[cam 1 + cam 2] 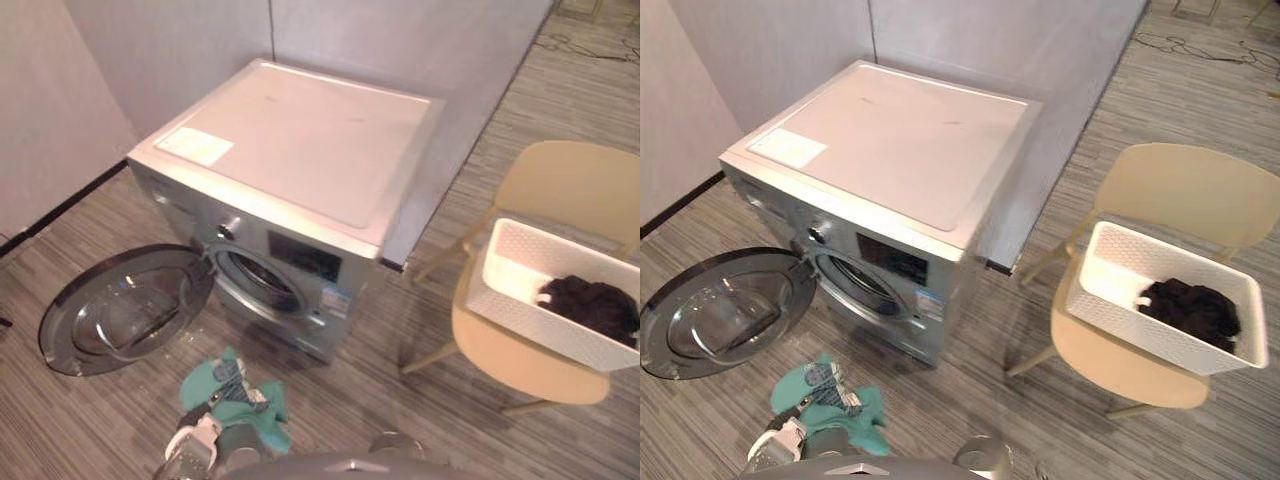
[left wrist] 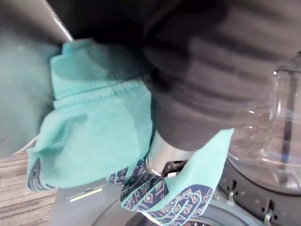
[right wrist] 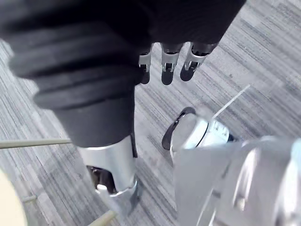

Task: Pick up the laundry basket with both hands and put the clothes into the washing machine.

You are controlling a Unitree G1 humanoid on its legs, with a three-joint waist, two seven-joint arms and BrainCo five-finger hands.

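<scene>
One garment is in play, and we read this as the loading step. Our left hand (image 2: 164,160) has its fingers closed round a soft teal cloth garment with a navy patterned edge (image 1: 240,405). It is held low, just in front of the silver-grey front-loading washing machine (image 1: 300,150). The round glass door with a dark rim (image 1: 120,310) stands wide open on our left, leaving the drum opening (image 1: 262,282) unblocked. Our right hand (image 3: 163,61) hangs over the grey striped carpet floor (image 1: 80,430), fingers straight and loose, holding nothing.

Rest of the load: a dark crumpled bundle of clothes (image 1: 595,302) lies in the white perforated plastic laundry basket (image 1: 525,315). The basket rests on the seat of the cream moulded chair with thin legs (image 1: 570,185), well apart from the machine on our right. Neither hand touches it.

Next move, as we judge it: take the left hand forward and up into the drum mouth. Release deep enough that the fabric doesn't catch on the rim or slide back out. The garment is limp and drapes over the hand. The basket looks rigid with lattice walls, so it's a two-hand lift.
</scene>
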